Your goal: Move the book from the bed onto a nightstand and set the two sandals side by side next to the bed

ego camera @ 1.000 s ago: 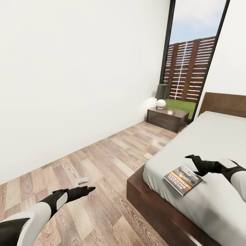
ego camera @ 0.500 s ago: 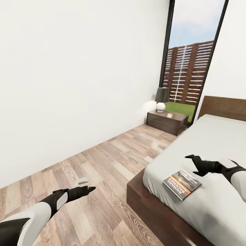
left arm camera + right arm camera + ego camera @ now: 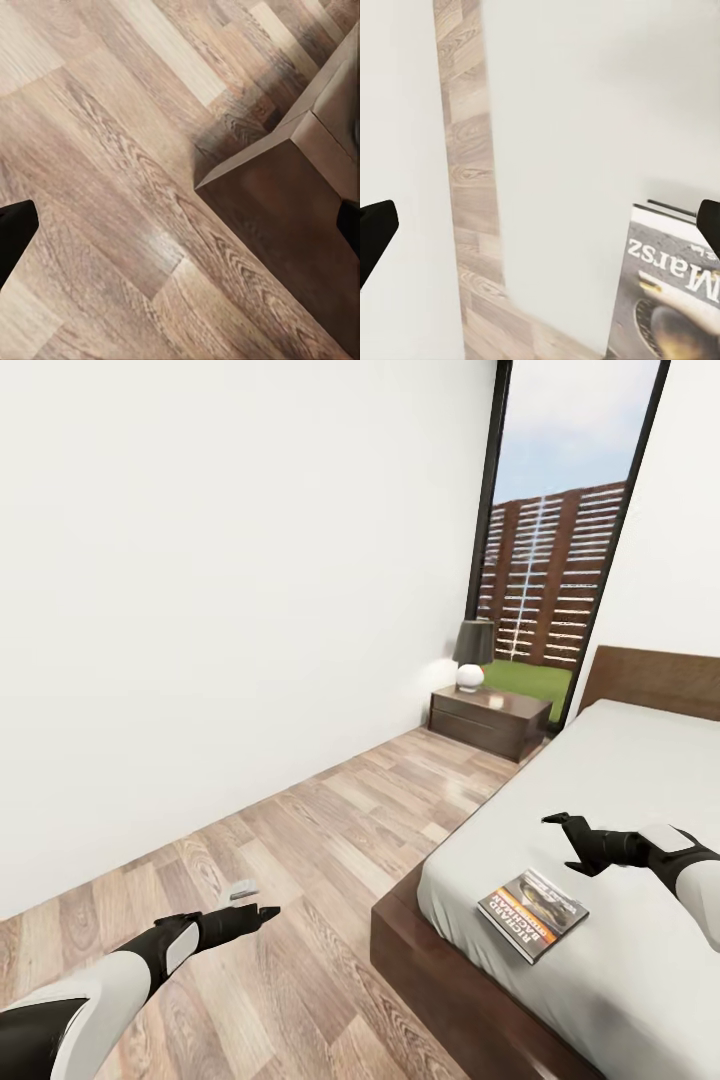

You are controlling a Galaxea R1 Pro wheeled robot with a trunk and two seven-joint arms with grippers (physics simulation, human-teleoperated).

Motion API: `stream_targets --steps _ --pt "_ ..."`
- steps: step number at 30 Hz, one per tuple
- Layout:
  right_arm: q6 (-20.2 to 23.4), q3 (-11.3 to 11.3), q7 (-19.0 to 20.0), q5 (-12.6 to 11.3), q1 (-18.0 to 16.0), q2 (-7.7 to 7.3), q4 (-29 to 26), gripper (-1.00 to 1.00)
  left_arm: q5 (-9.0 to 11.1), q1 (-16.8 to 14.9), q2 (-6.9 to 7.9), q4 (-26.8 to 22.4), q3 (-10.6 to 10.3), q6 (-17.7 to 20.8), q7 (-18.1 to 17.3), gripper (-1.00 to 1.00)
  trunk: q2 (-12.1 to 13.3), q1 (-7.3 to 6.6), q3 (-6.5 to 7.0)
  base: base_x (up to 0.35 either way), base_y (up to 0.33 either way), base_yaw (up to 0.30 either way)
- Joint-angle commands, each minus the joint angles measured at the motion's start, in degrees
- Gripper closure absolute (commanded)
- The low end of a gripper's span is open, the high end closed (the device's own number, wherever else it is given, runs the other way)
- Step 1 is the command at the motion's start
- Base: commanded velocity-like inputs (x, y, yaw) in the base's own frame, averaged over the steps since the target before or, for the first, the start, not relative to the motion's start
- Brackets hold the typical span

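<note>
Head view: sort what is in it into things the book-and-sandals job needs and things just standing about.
Needed for the job:
- book, lying on the bed
- bed, grey mattress on a dark frame
- nightstand, by the window
- right gripper, open, above the mattress beside the book

Just standing about:
- lamp, on the nightstand
- window
- left gripper, open over the floor

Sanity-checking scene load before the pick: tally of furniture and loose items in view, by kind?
bed: 1
nightstand: 1
lamp: 1
book: 1
Total: 4
</note>
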Motion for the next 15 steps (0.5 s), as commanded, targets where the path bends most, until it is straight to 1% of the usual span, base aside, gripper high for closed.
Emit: stream_targets --steps 1,9,15 --pt "0.2 0.0 0.3 0.3 0.0 -0.03 0.0 -1.00 0.3 0.0 0.00 0.0 0.4 0.6 -0.2 -1.00 0.4 -0.24 0.12 0.000 0.000 0.000" --pt "0.4 -0.2 0.3 0.2 0.0 -0.06 0.0 -1.00 0.3 0.0 -0.09 0.0 0.3 0.5 -0.2 -1.00 3.6 -1.99 1.56 0.000 0.000 0.000" --pt "0.4 -0.3 1.2 0.2 0.0 -0.06 0.0 -1.00 0.3 0.0 -0.10 0.0 0.3 0.4 -0.2 -1.00 3.6 -1.99 1.56 0.000 0.000 0.000"
